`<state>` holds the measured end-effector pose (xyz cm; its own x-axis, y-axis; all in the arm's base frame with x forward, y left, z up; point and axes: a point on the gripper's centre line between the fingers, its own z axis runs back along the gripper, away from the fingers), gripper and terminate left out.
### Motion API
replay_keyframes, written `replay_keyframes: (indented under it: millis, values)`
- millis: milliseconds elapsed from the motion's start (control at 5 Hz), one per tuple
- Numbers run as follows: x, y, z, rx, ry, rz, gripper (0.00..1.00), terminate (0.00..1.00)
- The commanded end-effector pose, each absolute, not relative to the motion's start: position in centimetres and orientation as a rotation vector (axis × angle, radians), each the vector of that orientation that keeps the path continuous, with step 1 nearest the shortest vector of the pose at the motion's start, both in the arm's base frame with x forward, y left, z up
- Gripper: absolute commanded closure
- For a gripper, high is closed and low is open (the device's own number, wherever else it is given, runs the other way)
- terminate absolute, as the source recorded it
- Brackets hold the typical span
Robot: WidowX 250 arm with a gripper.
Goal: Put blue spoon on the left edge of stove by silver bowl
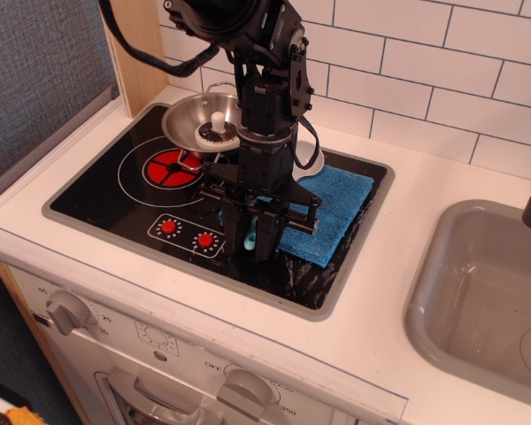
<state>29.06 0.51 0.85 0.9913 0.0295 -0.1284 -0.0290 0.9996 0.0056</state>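
The blue spoon (250, 235) lies near the front middle of the black stove (97, 190), its light blue handle end showing between my fingers. Its pale bowl end (315, 159) peeks out behind the arm at the cloth's back edge. My gripper (250, 246) points straight down with its jaws closed in on the handle, fingertips close to the glass. The silver bowl (188, 121), with a dark disc and white knob inside, stands at the stove's back, left of the arm.
A blue terry cloth (334, 205) lies on the stove's right part, partly under the arm. The red ringed burner (170, 166) and two red knob marks (168, 227) are at left. A grey sink (487, 292) lies to the right. A wooden post (133, 53) stands behind left.
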Motion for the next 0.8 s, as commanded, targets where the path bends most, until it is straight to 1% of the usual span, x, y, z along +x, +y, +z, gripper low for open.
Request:
replay_keyframes:
  millis: [0, 200, 400, 600]
  values:
    - [29.1, 3.1, 9.0, 0.007, -0.062, 0.069, 1.00, 0.00]
    - [29.6, 6.5, 11.2, 0.008, -0.099, 0.148, 1.00, 0.00]
    - [29.1, 11.4, 10.7, 0.042, -0.063, 0.164, 1.00, 0.00]
    - [28.1, 15.5, 8.7, 0.074, -0.020, 0.210, 1.00, 0.00]
